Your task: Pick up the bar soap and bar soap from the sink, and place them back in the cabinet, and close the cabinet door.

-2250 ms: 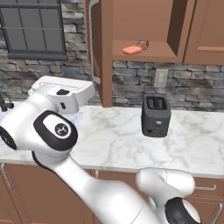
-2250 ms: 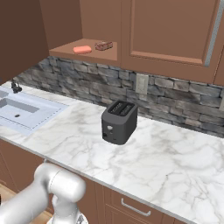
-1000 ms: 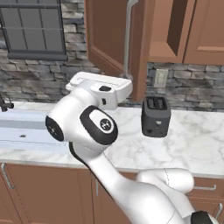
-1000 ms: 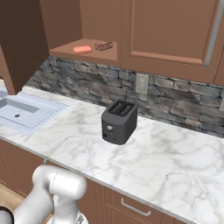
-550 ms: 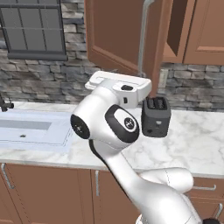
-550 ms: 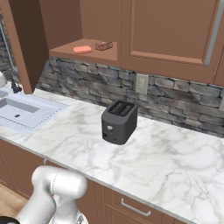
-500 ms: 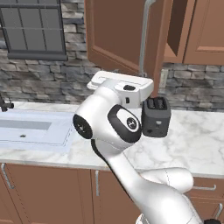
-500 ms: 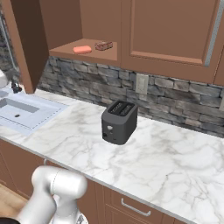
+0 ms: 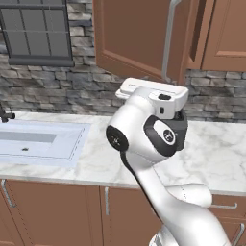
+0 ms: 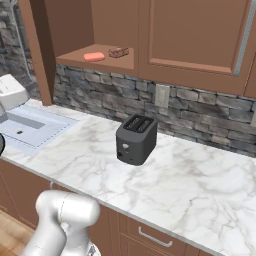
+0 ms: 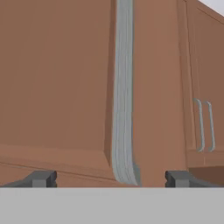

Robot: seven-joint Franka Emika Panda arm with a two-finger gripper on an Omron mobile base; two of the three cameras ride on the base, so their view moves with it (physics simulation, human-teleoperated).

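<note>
The two bar soaps lie on the open cabinet [image 10: 75, 61] shelf: the orange bar soap [image 10: 93, 56] to the left of the tan-brown bar soap [image 10: 118, 52]. The cabinet door [image 9: 134, 38] stands part-way swung, its long silver handle [image 9: 169, 41] above my white hand. In the hand view the door [image 11: 57, 78] is very close, and my gripper [image 11: 110, 179] is open, with its dark fingertips [image 11: 41, 178] wide apart on either side of the handle [image 11: 123, 87]. The sink [image 9: 41, 141] is at the left, and the part of its basin that shows holds nothing.
A black toaster [image 10: 136, 138] stands on the marble counter [image 10: 200, 185] right of the sink [image 10: 27, 125]. The black faucet [image 9: 5, 115] is at the far left. More closed brown cabinets [image 10: 195, 35] hang to the right, and drawers run below the counter.
The cabinet door has swung further to the right across the opening, and my arm and hand have moved right with it. The soaps on the shelf have not moved.
</note>
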